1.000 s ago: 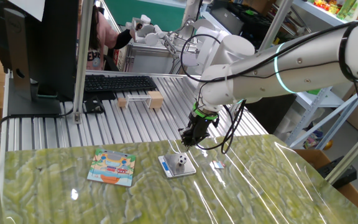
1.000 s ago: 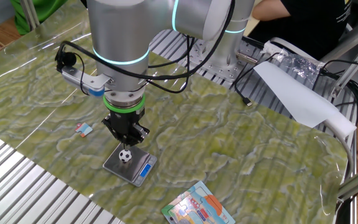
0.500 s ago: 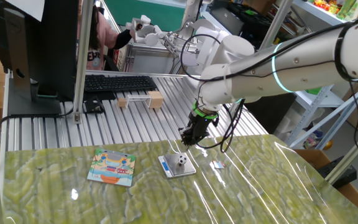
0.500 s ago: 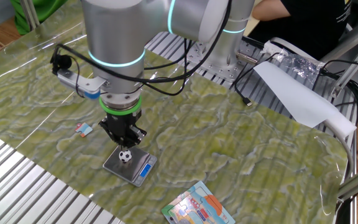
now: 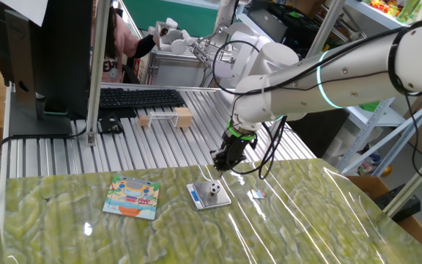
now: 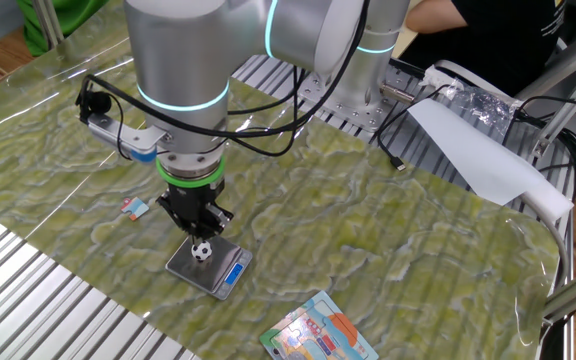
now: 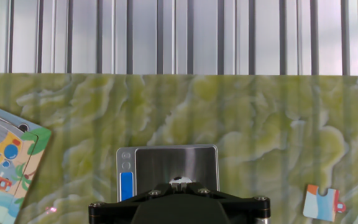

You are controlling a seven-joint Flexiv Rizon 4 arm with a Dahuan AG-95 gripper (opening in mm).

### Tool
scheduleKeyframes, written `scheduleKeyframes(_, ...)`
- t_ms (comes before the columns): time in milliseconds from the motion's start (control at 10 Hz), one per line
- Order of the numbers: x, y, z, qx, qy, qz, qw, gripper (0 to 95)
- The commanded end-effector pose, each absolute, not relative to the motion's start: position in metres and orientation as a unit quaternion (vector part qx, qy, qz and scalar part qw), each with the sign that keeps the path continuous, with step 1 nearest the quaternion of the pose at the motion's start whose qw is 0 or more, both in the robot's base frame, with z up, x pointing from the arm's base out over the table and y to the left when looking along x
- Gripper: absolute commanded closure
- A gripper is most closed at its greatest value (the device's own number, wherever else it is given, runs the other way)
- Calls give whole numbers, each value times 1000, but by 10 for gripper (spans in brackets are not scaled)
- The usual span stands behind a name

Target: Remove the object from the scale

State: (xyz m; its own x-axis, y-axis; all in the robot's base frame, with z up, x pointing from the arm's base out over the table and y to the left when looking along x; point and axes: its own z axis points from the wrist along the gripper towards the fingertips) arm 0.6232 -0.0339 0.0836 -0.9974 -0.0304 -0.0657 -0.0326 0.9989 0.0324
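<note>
The object, a tiny white ball with black patches (image 6: 201,251), sits on the silver platform of the scale (image 6: 182,266), whose blue display strip is at one end. Both also show in one fixed view, the ball (image 5: 215,190) and the scale (image 5: 204,198). My gripper (image 6: 200,230) hangs just above the ball, not touching it; its black fingers are bunched and I cannot make out a gap between them. In the hand view the ball (image 7: 180,181) peeks over the black gripper body, on the scale (image 7: 166,160).
A colourful illustrated card (image 5: 132,197) lies left of the scale. A small white-blue scrap (image 6: 134,207) lies on the green mat on the scale's other side. Slatted metal table, a keyboard (image 5: 141,97) and wooden blocks lie behind.
The gripper has shifted slightly sideways and a little lower, ending over the ball. The ball and scale have not moved.
</note>
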Motion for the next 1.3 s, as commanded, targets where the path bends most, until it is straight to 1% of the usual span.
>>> scheduleKeyframes(100,623,-34,83,-16,999,17,33,950)
scheduleKeyframes(600,623,-34,83,7,999,16,28,950)
scheduleKeyframes(1300,623,-34,83,-2,1000,16,26,950)
